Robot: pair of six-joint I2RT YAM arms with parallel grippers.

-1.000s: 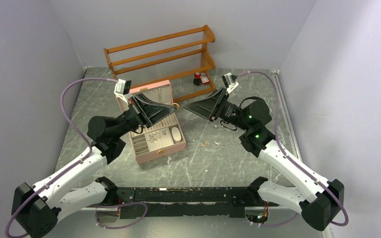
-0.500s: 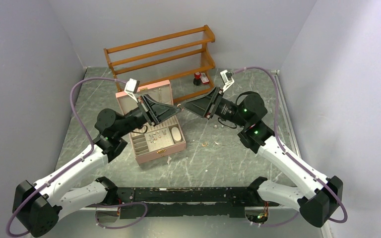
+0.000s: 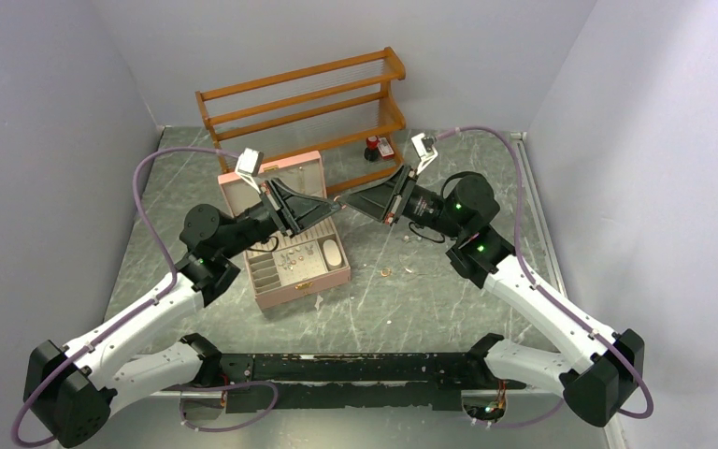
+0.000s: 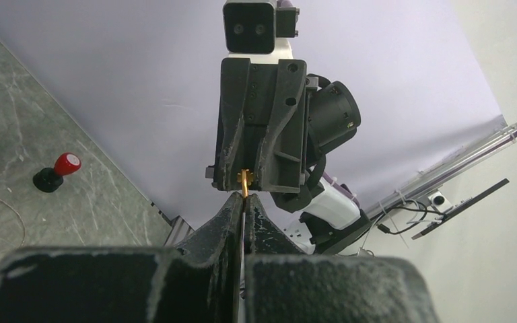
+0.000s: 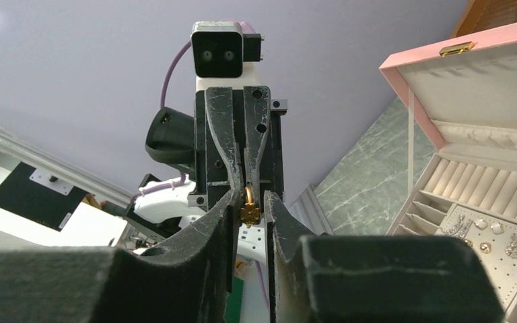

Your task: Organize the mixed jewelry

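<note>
A small gold earring [image 4: 244, 180] with a clover-shaped charm [image 5: 249, 210] is pinched at the tips of my left gripper [image 4: 244, 196], which is shut on it. Both grippers meet tip to tip in the air above the table, left gripper [image 3: 333, 201] facing right gripper [image 3: 348, 198]. My right gripper [image 5: 250, 195] brackets the same earring, its jaws a little apart with a thin gap on each side. More of the mixed jewelry lies loose on the table [image 3: 385, 272] and in the tray of the open pink box [image 5: 485, 235].
The pink box [image 3: 276, 301] stands open left of centre, its lid [image 5: 404, 74] upright. A wooden rack [image 3: 304, 103] lines the back wall, with a red-capped black bottle [image 3: 372, 145] at its right end, also in the left wrist view [image 4: 57, 171].
Both arms brought their tips together over the table. The right gripper's jaws have narrowed around the gold earring that the left gripper keeps holding.
</note>
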